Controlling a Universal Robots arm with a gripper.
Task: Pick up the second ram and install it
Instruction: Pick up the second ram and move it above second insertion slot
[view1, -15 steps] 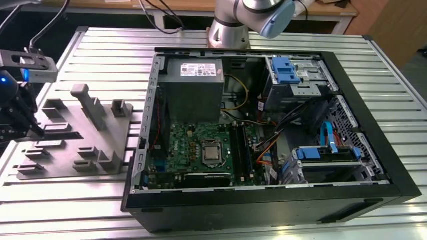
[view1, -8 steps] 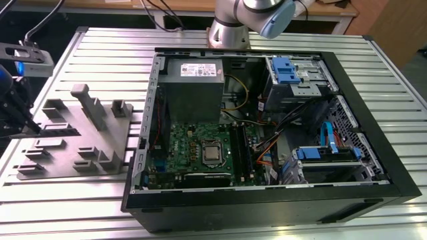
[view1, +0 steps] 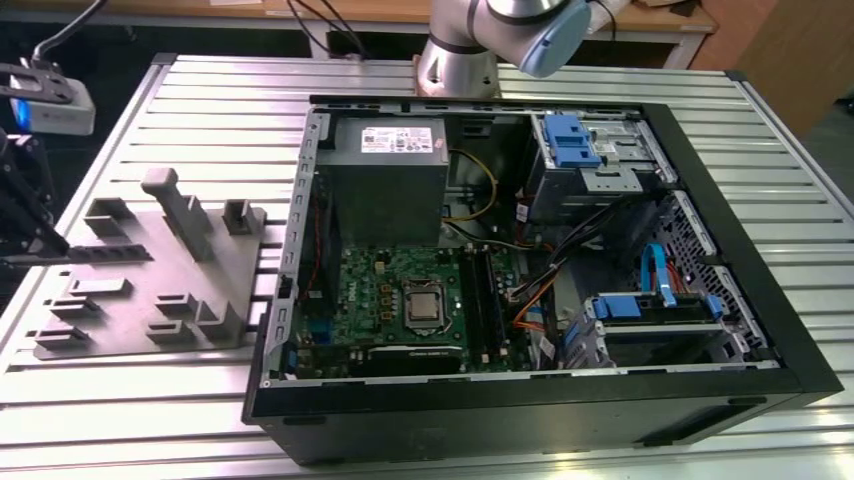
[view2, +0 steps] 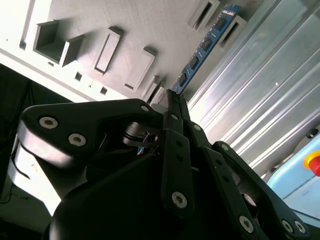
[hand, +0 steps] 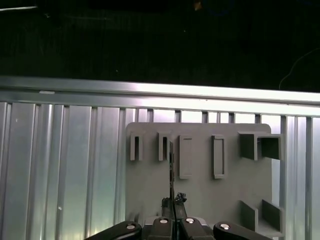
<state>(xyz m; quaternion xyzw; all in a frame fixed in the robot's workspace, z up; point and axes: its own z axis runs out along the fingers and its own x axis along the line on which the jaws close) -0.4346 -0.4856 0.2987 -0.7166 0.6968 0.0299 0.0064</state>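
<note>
Slatted metal table (view1: 200, 110) carries an open computer case (view1: 534, 405) lying on its side. A grey moulded holder tray (view1: 134, 300) sits just beside the case, on the exterior view's left. The green motherboard (view1: 374, 285) is flat in the case floor.

Claw (view2: 172, 97): the fingers are closed down to a narrow slit and pinch one end of the second ram (view2: 202, 47). The stick runs straight out past the fingertips, unsupported along the rest of its length.

In the first wrist view the stick is edge-on, a thin dark line (hand: 171, 165) rising from the claw. The tray lies behind it, well apart. The stick lines up between two of the tray's narrow slots, but from this view I cannot tell which slot it belongs to.

Handling, judged:
- Light, so weight is no concern for the grip.
- Stiff along its length but thin, so side loads could bend or crack it.
- Chips and the edge contacts look fragile.
- The flat board faces are fairly smooth. With the pinch at one end, the stick could pivot in the claw if its free end meets resistance.
- The better hold is across the flat faces near the long upper edge, clear of the contact edge.
- Keep it square to the slot.
</note>
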